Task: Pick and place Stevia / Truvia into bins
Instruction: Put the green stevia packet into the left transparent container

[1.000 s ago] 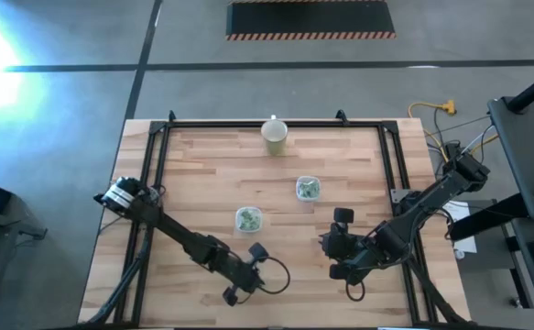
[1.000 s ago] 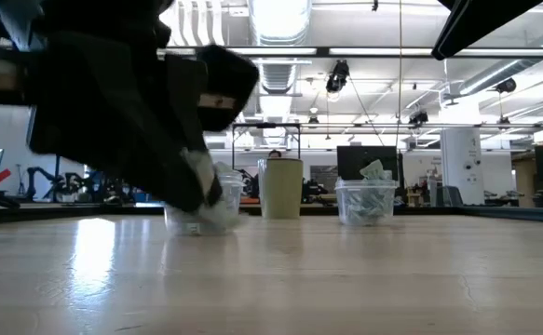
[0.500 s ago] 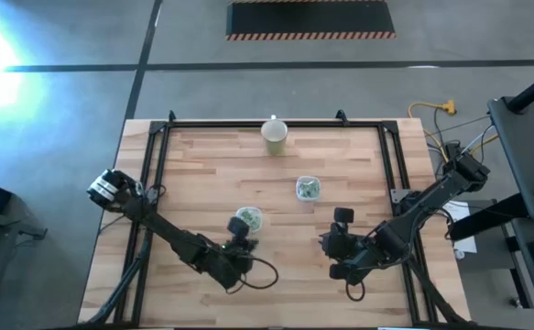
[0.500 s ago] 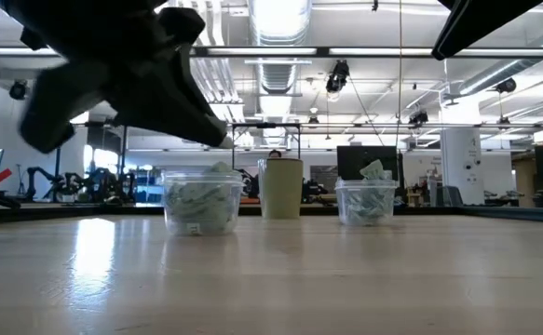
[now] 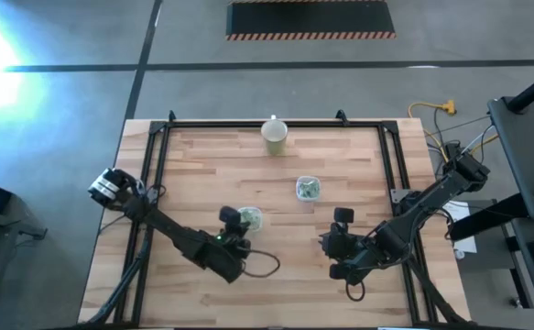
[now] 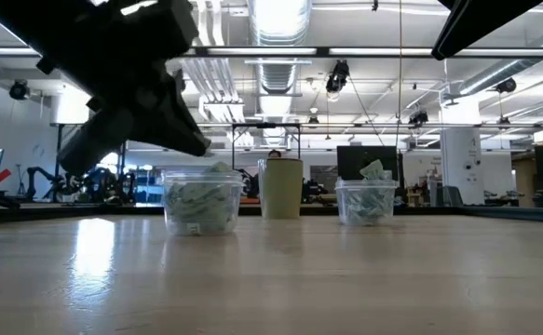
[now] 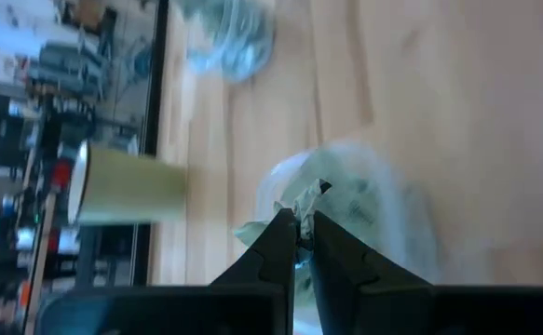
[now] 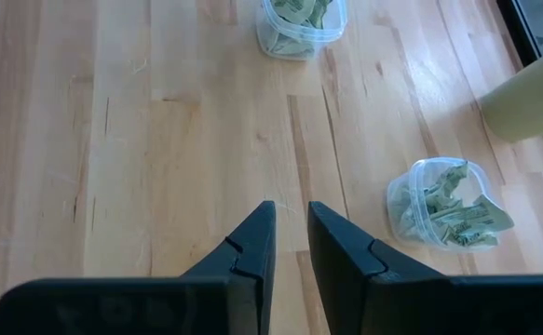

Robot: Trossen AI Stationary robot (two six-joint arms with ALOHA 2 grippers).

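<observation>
Two clear bins of pale green and white Stevia packets stand on the wooden table: the left bin [image 5: 248, 218] [image 6: 201, 202] and the right bin [image 5: 308, 189] [image 6: 366, 200]. My left gripper [image 5: 231, 217] [image 6: 199, 146] hangs just over the left bin's rim [image 7: 364, 200], shut on one packet. My right gripper [image 5: 341, 220] [image 8: 290, 216] waits to the right of both bins, its fingers a little open over bare wood. Its wrist view shows the left bin [image 8: 301, 23] and the right bin [image 8: 448, 205]. My left gripper pinches a small crumpled Stevia packet [image 7: 310, 197] between its two fingertips. The fingers [image 7: 280, 244] slant down toward the left bin. The packet is lifted clear of the table and sticks out past the fingertips, above the packets in the bin.
A cream round cup [image 5: 275, 134] [image 6: 280, 188] [image 7: 127, 186] stands near the table's far edge, beyond the bins. A black frame [image 5: 157, 147] runs along the table's sides. Bare wood [image 5: 294, 275] lies between the bins and the near edge.
My left gripper has risen from low over the table near its near edge and swung toward the far edge, ending above the left bin and then shifting slightly left. The right arm and both bins have kept still.
</observation>
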